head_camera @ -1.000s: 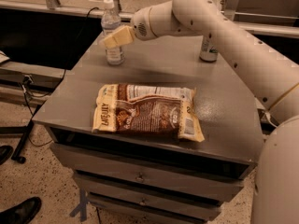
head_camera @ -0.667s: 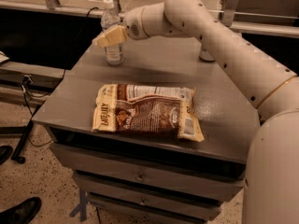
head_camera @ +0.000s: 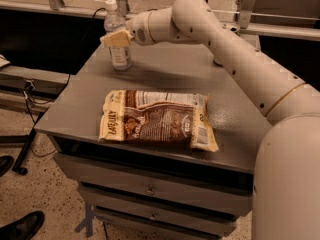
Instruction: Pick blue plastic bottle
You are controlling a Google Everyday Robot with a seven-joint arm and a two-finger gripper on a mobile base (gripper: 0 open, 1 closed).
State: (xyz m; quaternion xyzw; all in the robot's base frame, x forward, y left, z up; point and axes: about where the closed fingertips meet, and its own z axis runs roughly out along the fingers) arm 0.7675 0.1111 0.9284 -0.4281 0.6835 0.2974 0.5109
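The blue plastic bottle stands upright at the back left of the grey cabinet top. It is clear and bluish, with a white cap and a pale label. My gripper is at the bottle's mid height, over its label, and covers part of it from this view. The white arm reaches in from the right across the back of the top. I cannot tell whether the gripper touches the bottle.
A brown and cream snack bag lies flat in the front middle of the top. Drawers are below the front edge. A metal rail runs behind the cabinet. A dark shoe is on the floor at the lower left.
The arm has swung left and the gripper has moved a little left. The bottle has shifted slightly left; the bag has not moved.
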